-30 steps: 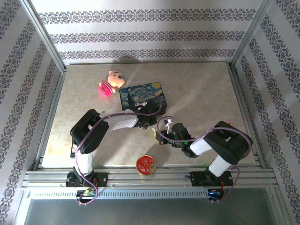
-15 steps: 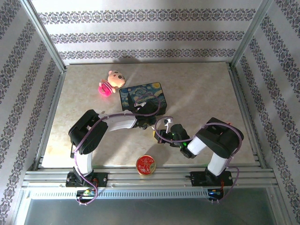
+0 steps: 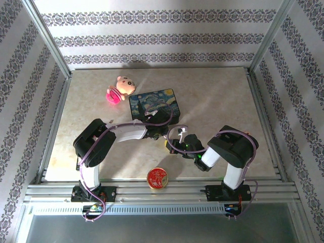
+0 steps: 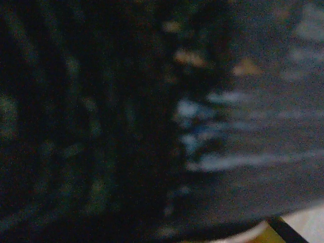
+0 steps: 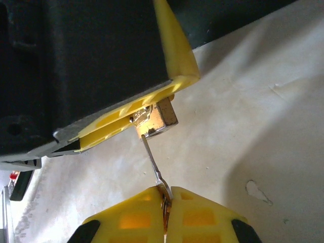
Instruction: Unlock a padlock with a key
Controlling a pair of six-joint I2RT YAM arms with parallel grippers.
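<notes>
- Top external view: you see the painted box (image 3: 155, 103), a flat rectangle with a swirling dark-blue night-sky print, lying just beyond the two grippers, with the left arm's wrist over its near edge.
- A pink and cream plush toy (image 3: 118, 89) sits beside the box's far left corner, and a round red-gold tin (image 3: 157, 177) lies near the front rail, well apart from the grippers.
- The table (image 3: 217, 101) is pale, mottled beige, framed by aluminium rails and walls of striped, patterned paper.
- In the right wrist view, the left gripper (image 5: 152, 109), with its ribbed yellow fingers, clamps the tiny brass-coloured padlock (image 5: 157, 118) above the table.
- The right gripper (image 5: 166, 205) is pinched on the thin silvery key (image 5: 153, 166), whose tip meets the padlock's underside.
</notes>
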